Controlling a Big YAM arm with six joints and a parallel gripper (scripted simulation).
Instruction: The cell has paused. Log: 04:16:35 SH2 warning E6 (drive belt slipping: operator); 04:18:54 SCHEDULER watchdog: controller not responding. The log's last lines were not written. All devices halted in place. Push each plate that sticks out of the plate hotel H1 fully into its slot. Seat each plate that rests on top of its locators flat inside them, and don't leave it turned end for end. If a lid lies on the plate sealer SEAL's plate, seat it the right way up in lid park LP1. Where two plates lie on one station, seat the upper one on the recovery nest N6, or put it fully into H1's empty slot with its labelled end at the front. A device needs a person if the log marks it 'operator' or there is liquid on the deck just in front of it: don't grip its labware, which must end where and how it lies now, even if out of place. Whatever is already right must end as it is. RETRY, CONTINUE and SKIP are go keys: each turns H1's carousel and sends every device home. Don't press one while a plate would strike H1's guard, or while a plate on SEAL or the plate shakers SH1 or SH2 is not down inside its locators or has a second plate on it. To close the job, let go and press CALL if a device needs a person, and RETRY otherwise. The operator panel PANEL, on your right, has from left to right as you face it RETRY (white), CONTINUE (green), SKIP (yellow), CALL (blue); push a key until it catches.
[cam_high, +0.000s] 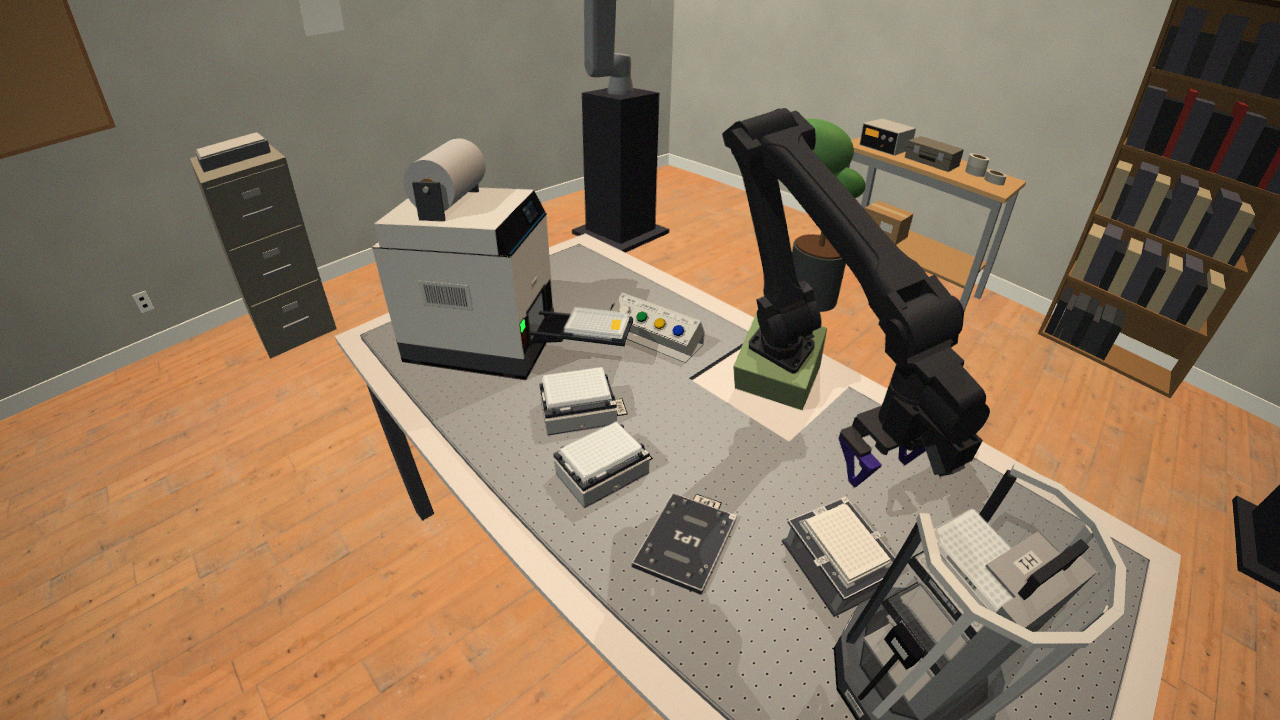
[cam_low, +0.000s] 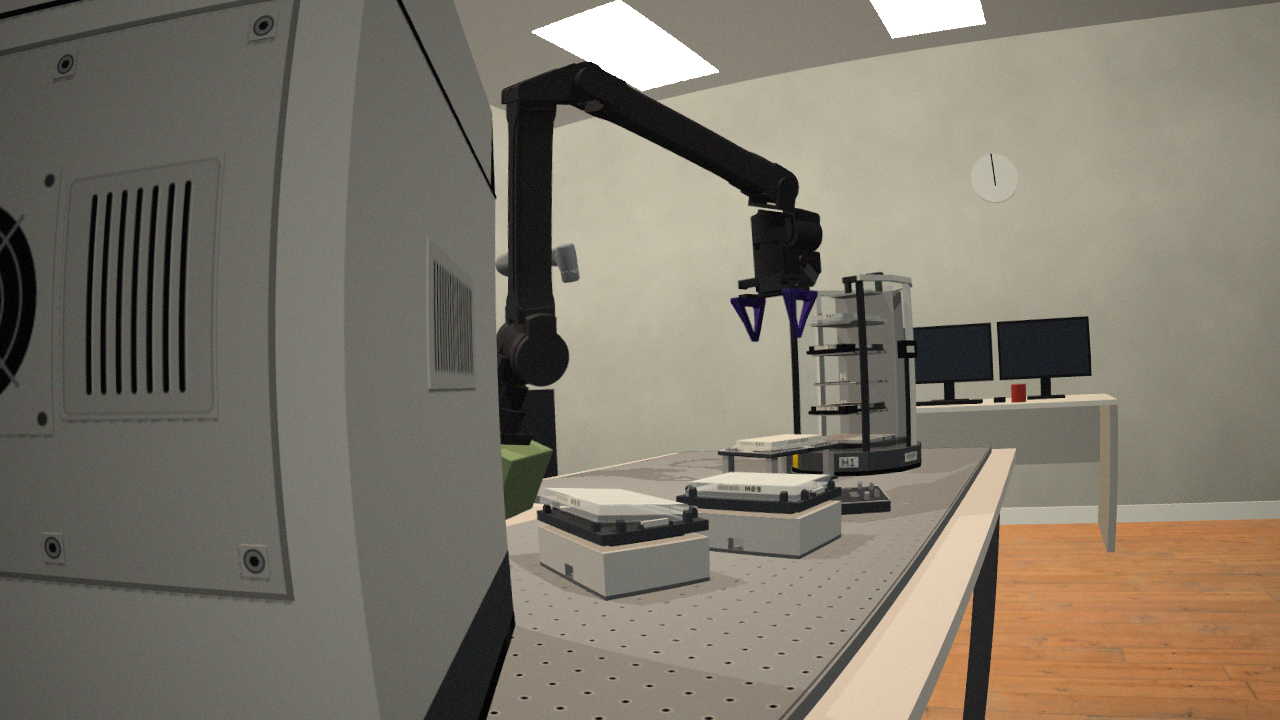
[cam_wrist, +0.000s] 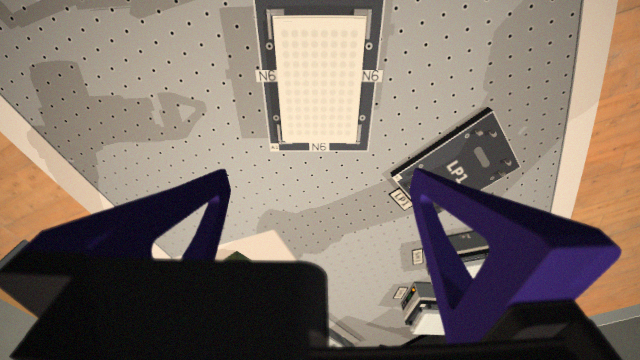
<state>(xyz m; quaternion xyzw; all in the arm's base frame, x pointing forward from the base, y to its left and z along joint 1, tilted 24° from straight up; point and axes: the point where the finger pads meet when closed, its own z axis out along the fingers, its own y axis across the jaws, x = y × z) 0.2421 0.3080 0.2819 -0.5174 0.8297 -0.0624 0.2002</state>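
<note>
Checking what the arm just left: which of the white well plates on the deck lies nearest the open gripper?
The plate on nest N6, below the open gripper beside hotel H1. The shaker plates and sealer plate lie farther.

The arm (cam_high: 836, 210) is matte black throughout — boxy, square-edged links joined by rounded cylindrical joint housings (cam_low: 533, 354). It is mounted on a green block pedestal (cam_high: 753, 380). The gripper (cam_low: 774, 314) carries two purple fingers — hollow triangular frames tapering to a point — fixed beneath a black wrist block (cam_wrist: 165, 310).
</note>
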